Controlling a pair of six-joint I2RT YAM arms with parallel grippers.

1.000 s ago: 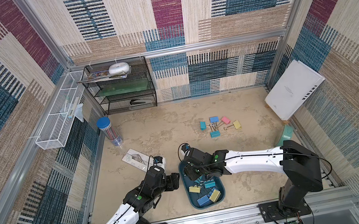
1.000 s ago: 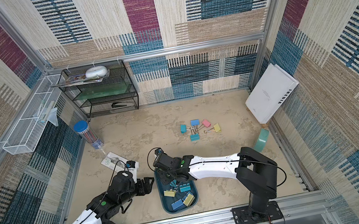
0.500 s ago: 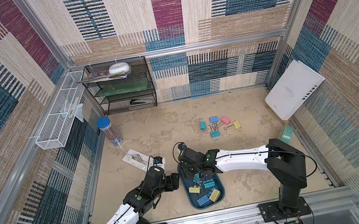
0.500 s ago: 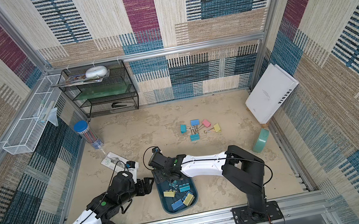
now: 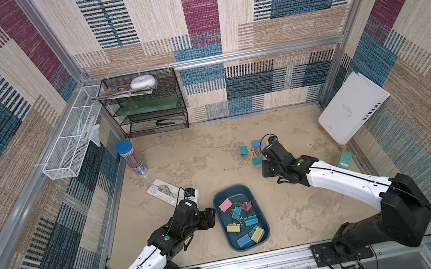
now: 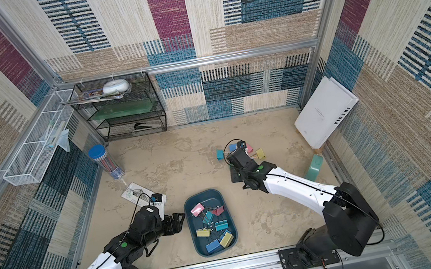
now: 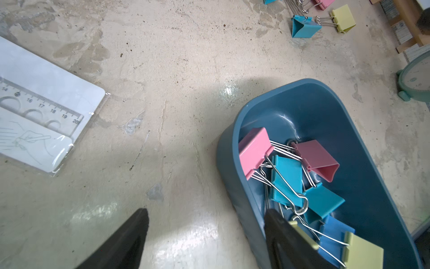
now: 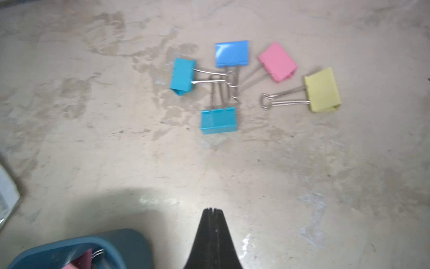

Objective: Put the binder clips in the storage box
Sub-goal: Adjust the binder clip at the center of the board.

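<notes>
Tabletop (image 5: 211,153) overhead views obscure the right gripper (image 8: 213,210); its wrist view shows it pressed together, empty; left gripper (image 7: 206,210) spread beside storage box (image 7: 229,167).

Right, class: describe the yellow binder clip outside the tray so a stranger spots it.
Find the white book leaning on the side wall. Five loose clips lie on the table nearby; the yellow binder clip is the only yellow one, at the end nearest the book.
</notes>
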